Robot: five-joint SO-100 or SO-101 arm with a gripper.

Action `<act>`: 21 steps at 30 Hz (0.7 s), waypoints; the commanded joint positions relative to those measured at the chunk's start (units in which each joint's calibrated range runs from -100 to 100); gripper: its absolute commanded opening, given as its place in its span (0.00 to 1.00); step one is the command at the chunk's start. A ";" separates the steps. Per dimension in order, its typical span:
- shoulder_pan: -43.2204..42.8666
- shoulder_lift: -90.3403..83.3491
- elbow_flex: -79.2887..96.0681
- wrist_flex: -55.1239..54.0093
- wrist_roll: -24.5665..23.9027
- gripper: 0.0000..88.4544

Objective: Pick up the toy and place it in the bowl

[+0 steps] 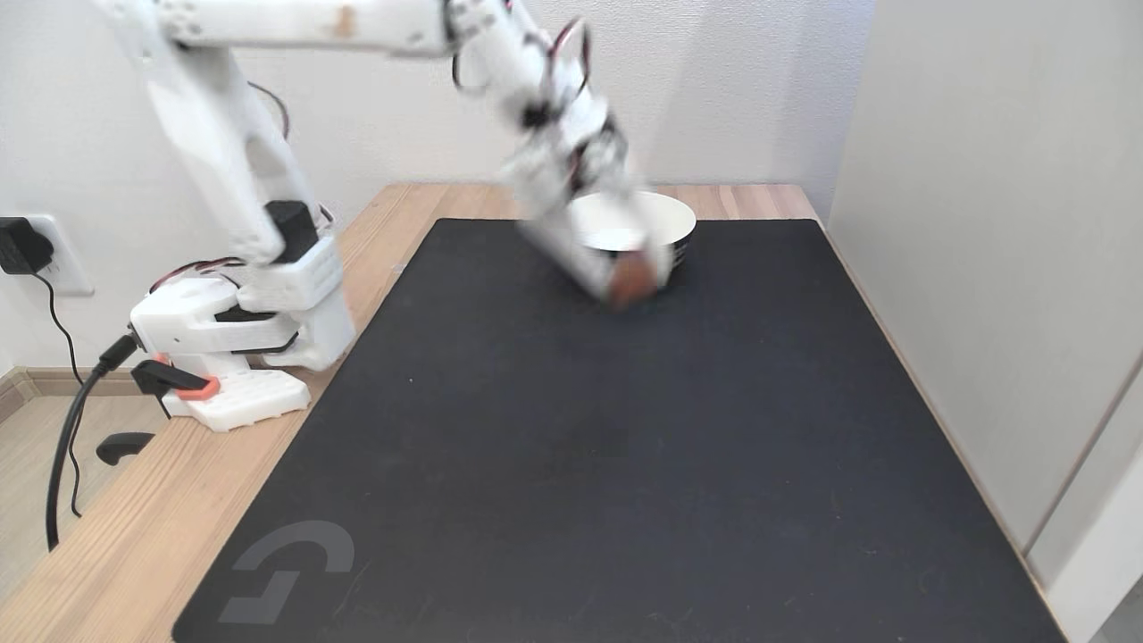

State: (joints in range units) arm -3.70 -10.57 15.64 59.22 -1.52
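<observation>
Blurred gripper (629,288) clasping toy (630,280) – just before white-lined bowl (677,214).

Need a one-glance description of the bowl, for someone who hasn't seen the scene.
Find the large black mat covering the wooden table. At its far edge, behind the blurred gripper, sits the bowl: round, white inside, dark outside, the scene's one round container.

A light wooden counter (134,554) carries a large black mat (625,464) with a grey logo at its near left corner, the arm's white base (237,393) clamped at the left edge, and the bowl (674,223) on the mat's far end.
</observation>
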 commanded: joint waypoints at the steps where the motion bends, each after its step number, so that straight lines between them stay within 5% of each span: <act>1: -14.82 -2.81 -1.44 -10.37 -8.24 0.03; 9: -31.72 2.61 -1.26 -30.60 -14.92 0.03; 21: -33.39 5.45 15.69 -29.42 -15.65 0.03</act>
State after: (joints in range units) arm -37.33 -4.25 26.97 30.35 -17.01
